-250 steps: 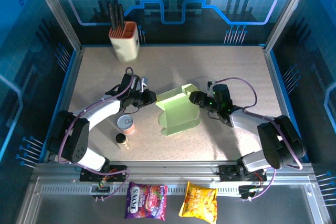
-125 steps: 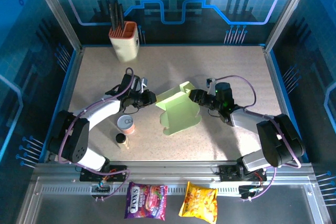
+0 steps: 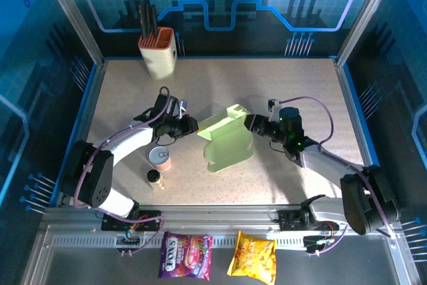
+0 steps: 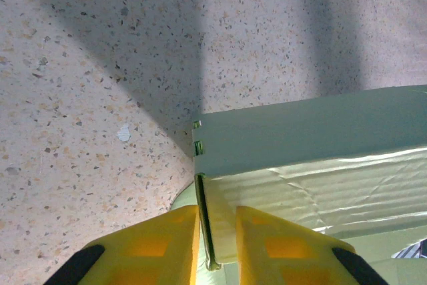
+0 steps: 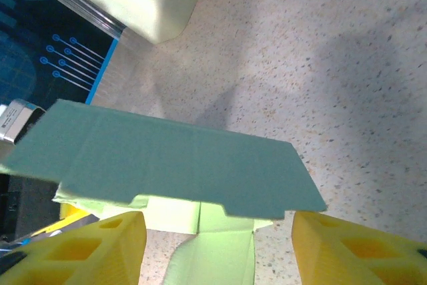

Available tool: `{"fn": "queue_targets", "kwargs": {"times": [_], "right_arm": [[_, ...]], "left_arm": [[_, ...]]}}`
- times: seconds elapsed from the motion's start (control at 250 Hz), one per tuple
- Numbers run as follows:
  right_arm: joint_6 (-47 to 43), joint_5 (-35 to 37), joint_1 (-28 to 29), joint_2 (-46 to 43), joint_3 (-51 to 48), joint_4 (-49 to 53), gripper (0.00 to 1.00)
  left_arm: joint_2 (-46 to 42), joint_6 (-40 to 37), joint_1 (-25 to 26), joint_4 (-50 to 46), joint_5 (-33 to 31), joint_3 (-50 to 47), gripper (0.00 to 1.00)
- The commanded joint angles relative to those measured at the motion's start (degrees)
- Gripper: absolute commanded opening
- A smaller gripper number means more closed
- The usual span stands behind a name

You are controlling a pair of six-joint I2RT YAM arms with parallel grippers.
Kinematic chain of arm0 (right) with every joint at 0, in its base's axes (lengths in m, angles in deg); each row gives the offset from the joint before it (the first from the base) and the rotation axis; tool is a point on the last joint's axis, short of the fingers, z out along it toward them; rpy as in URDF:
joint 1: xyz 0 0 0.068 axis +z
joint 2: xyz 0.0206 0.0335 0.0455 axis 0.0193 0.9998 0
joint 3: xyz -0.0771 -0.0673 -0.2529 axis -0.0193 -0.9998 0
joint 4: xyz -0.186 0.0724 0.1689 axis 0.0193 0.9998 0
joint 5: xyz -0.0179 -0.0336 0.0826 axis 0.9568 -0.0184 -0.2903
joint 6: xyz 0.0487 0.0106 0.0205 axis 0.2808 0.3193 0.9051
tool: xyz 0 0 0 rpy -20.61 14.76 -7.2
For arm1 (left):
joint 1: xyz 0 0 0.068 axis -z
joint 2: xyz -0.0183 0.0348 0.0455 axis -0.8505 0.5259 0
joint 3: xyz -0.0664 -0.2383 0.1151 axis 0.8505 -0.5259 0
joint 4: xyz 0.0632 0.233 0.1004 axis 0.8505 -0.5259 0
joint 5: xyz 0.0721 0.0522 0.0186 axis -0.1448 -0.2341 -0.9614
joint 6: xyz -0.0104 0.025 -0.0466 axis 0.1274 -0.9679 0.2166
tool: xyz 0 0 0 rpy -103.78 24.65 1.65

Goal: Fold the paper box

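Right now the paper box (image 3: 227, 143) sits at the middle of the top view, half formed: a pale green panel stands up at its upper edge, and the rest lies open toward the bottom of the frame on the speckled table (image 3: 300, 85). In my left wrist view the box (image 4: 313, 138) fills the right half, with a creased inner face under a flat outer panel.

My left gripper (image 3: 193, 125) is at the box's left corner. Up close, the left gripper (image 4: 217, 231) is part open around a thin cardboard edge that runs straight up between the two yellow fingers (image 4: 160, 245).

My right gripper (image 3: 251, 123) is at the raised panel's right end. In its own camera the right gripper (image 5: 213, 225) is spread wide, holding nothing. The green panel of the box (image 5: 180, 158) lies across the frame above the gap. I cannot tell whether either pad touches it.

I judge this to be mid-fold: one side is between my left fingers and a wall is being brought upright. The next move probably calls for my right fingers to close on or push that panel along its crease while the left fingers close on their edge.

Further out, a can (image 3: 160, 159) stands just below my left arm, and the utensil holder (image 3: 159, 55) is at the upper left.
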Motion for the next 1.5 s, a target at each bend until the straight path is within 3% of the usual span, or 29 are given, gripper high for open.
{"fn": "queue_targets", "kwargs": {"times": [0.0, 0.336, 0.475, 0.747, 1.243, 1.494], "right_arm": [[-7.17, 4.69, 1.12, -3.31, 1.87, 8.3, 0.61], [-11.61, 9.81, 1.44, -11.26, 2.73, 21.49, 0.61], [-13.75, 7.79, 1.36, -11.81, 2.91, 22.55, 0.63], [-12.74, 1.49, 1.35, -3.17, 6.81, 20.87, 0.54], [-5.36, 3.87, 0.48, 12.21, 9.05, 11.41, 0.38], [-3.03, 4.57, -0.39, 17.07, 9.17, 8.3, 0.38]], "left_arm": [[-1.36, -1.42, 0.14, -3.15, -0.3, 1.93, 0.23], [0.34, -3.92, 2.02, -7.86, -0.41, 8.16, 0.35], [1.44, -5.53, 3.1, -11.36, -1.79, 11.53, 0.39], [4.33, -6.1, 5.26, -16.45, -4.98, 15.42, 0.44], [7.37, -6.31, 6.11, -16.83, -6.48, 14.88, 0.36], [7.33, -6.18, 6.11, -16.24, -6.84, 13.11, 0.33]]}}
